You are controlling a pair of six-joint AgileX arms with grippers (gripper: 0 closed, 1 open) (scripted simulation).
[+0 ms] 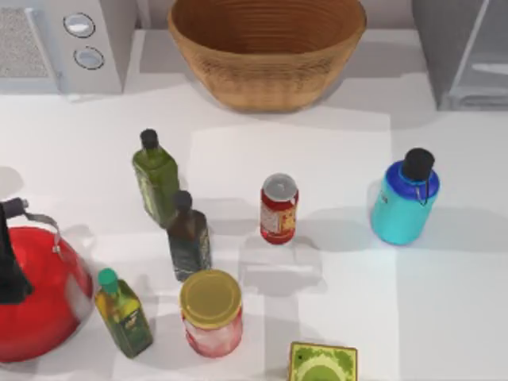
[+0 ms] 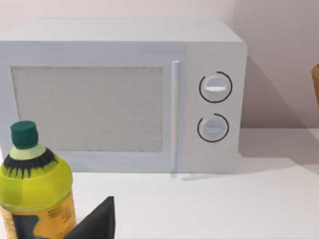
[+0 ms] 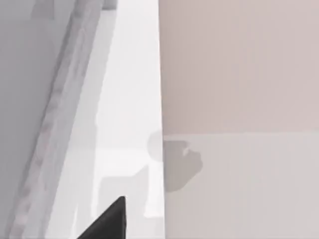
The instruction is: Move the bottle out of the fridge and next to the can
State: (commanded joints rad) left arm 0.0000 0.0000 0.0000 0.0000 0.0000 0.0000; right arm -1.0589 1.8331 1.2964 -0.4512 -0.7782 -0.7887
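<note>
Green-patterned box (image 1: 322,363) sits at the worktop's near edge. Mid-worktop, right of centre, the bottle (image 1: 403,203) stands upright, already outside the fridge (image 1: 468,51) in the far right corner, near the can (image 1: 279,209) but apart. Whether either gripper is open, I cannot tell.

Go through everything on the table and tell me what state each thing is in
bottle: upright on the table, capped, outside the fridge, apart from the can
can: upright, unopened
microwave: door shut
basket: empty
jar: upright, lid on
three oil bottles: upright, capped
kettle: upright
</note>
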